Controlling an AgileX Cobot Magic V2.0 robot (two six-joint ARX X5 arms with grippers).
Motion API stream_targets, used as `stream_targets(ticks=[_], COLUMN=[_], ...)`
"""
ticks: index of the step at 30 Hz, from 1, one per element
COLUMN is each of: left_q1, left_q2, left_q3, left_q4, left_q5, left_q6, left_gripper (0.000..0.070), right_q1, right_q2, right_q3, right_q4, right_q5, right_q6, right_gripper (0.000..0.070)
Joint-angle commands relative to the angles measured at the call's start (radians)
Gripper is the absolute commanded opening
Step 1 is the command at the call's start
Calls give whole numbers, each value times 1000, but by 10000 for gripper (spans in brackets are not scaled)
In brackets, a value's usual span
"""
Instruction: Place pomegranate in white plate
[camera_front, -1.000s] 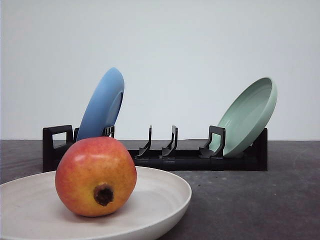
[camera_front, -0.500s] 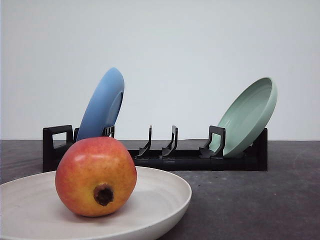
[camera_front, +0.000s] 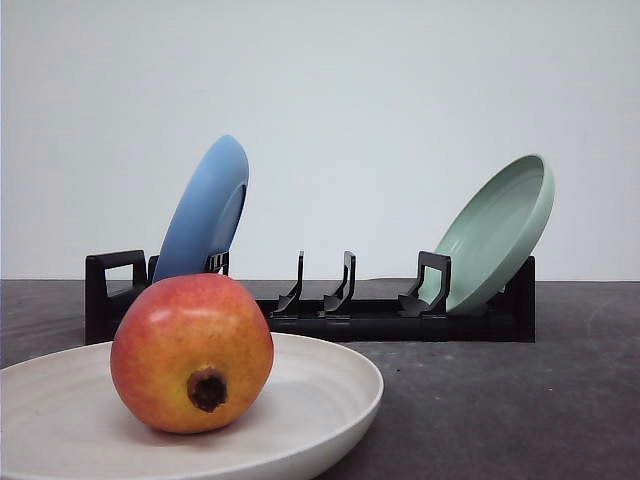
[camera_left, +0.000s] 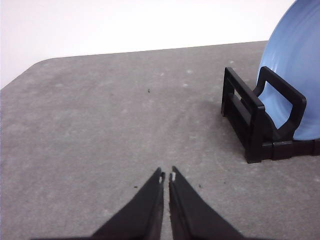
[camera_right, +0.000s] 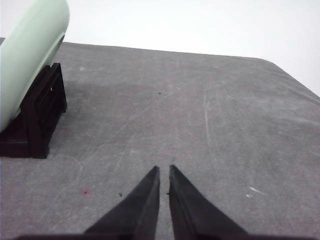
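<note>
Pomegranate is being shown nearest in the front view, sitting inside the white plate at the lower left, its dark calyx stub turned toward the camera and slightly downward. The fruit is being carried by the plate's shallow bowl, near the plate's middle, with the raised rim curving around it on the right. The plate is being supported by the dark grey table.

Farther back, a black dish rack is being seen across the table. A blue plate is being held tilted at the rack's left end, and a pale green plate is being held tilted at its right end; the slots between them are being left free.

In the left wrist view, the left gripper is being seen with its black fingertips almost touching, closed on nothing, above bare table near the rack's blue-plate end. In the right wrist view, the right gripper is likewise being kept closed and empty, over table beside the rack's green-plate end.
</note>
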Motion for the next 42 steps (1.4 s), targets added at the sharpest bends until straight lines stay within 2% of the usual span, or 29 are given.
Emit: stream_targets(ticks=[1, 42], left_q1=[1, 1], left_q2=[-1, -1], left_q3=[-10, -10], left_q4=[-5, -5], left_q5=[-4, -4], left_q6=[-3, -3], left_gripper=[0, 0], right_q1=[-2, -2], right_q2=[-2, -2], right_q3=[-7, -7], right_q4=[10, 10], right_q5=[1, 1], right_q6=[12, 12], right_gripper=[33, 33])
